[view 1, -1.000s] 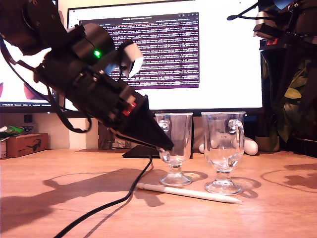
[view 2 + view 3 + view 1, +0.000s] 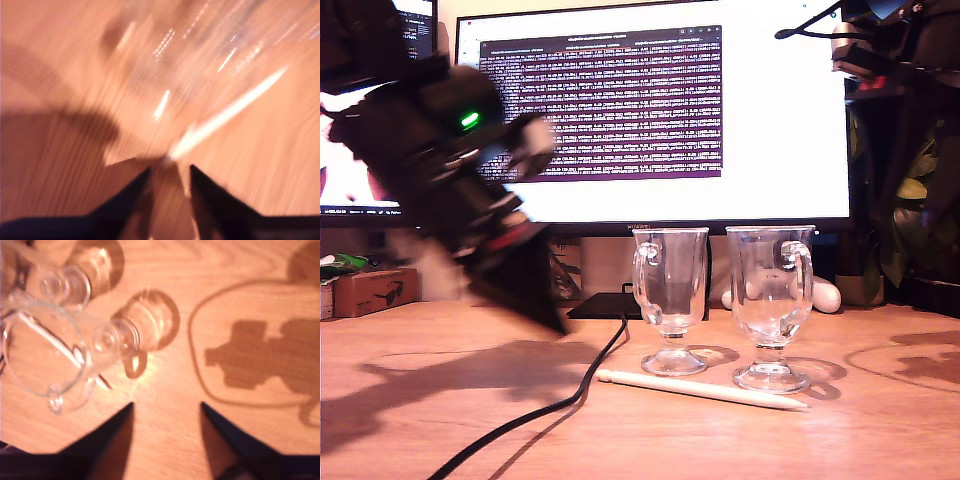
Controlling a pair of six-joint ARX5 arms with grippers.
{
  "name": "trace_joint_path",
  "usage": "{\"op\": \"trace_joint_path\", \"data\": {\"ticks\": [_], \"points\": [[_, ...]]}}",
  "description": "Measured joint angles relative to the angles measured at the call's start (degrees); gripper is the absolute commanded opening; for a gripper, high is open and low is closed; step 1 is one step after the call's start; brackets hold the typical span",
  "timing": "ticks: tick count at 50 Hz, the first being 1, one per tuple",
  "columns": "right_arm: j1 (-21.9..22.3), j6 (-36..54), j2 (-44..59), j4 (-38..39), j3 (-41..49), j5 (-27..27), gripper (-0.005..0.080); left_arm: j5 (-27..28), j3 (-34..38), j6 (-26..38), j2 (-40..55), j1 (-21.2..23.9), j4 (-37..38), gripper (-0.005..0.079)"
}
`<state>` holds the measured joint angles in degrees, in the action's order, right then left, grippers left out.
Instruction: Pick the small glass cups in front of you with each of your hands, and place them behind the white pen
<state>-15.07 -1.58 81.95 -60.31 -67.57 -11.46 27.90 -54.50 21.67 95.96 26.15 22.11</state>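
Exterior view: my first end effector [image 2: 556, 322], blurred, seemingly spread, is hovering at 9 o'clock of the nearer cup [image 2: 671, 285]; my second end effector [image 2: 166, 410] is hanging spread over counter [image 2: 170, 385].

Wooden desk [image 2: 880, 440], glowing monitor [image 2: 780, 120] behind

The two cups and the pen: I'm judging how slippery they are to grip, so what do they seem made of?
The first cup and second cup look like clear, glossy glass: see-through, with bright glints. The pen looks like smooth white plastic with a slight sheen; painted metal can't be excluded.
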Motion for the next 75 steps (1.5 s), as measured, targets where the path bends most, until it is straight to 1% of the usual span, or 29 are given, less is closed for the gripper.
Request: {"op": "trace_joint_path", "data": {"ticks": [3,5,9,12,13,18,23,27,31,37,41,47,53,57,68,75], "points": [[0.2,0.2,0.0,0.2,0.0,0.0,-0.0022,-0.5,0.0,0.0,-1.3,-1.6,2.2,-0.0019],[0.6,0.7,0.0,0.5,0.0,0.0,-0.0002,-1.2,0.0,0.1,-2.7,-2.6,3.2,-0.0019],[1.0,1.6,0.0,1.6,0.0,0.0,-0.0002,-3.1,0.0,-0.4,-6.4,-4.2,4.3,-0.0019],[1.6,1.7,0.0,2.5,0.0,0.0,-0.0002,-3.4,0.0,-2.3,-9.7,-5.0,5.0,-0.0019],[1.7,1.7,0.0,2.9,0.0,0.0,-0.0001,-3.1,0.0,-3.2,-11.0,-5.1,5.3,-0.0019],[3.1,1.7,0.0,4.7,0.0,0.0,-0.0002,0.9,0.0,-3.7,-15.2,-6.4,8.4,-0.0019],[4.9,1.8,-0.1,5.9,0.0,0.0,-0.0002,1.4,0.0,-4.9,-17.6,-8.0,10.4,-0.0019],[6.3,2.7,-0.7,8.6,0.3,0.0,-0.0002,1.4,0.0,-5.2,-18.8,-9.5,11.9,-0.0019],[7.8,3.0,-3.2,12.5,2.6,0.0,-0.0002,0.7,0.0,-5.8,-20.2,-11.1,12.5,-0.0019],[10.0,3.0,-9.7,16.6,9.0,0.2,-0.0002,-1.6,0.2,-6.4,-23.1,-13.5,12.4,-0.0019],[11.2,3.0,-13.2,20.1,12.4,1.1,-0.0002,-2.5,1.5,-6.6,-25.4,-15.2,10.4,-0.0019],[12.6,2.7,-16.3,26.0,16.8,2.9,-0.0002,-4.1,5.4,-9.0,-28.4,-17.7,6.2,-0.0019],[13.6,1.7,-19.4,31.8,22.3,3.0,-0.0002,-6.9,10.1,-11.0,-30.7,-20.0,2.5,-0.0019],[14.1,1.6,-21.5,35.5,25.5,3.0,-0.0002,-7.7,13.0,-12.7,-32.5,-21.2,-0.6,-0.0019],[14.4,3.2,-27.7,45.7,33.4,3.0,-0.0002,-12.1,21.7,-14.4,-41.1,-21.8,-9.9,-0.0019],[15.1,3.4,-30.4,50.3,39.2,3.0,-0.0002,-15.6,28.0,-17.2,-45.7,-21.8,-13.9,-0.0019]]}}
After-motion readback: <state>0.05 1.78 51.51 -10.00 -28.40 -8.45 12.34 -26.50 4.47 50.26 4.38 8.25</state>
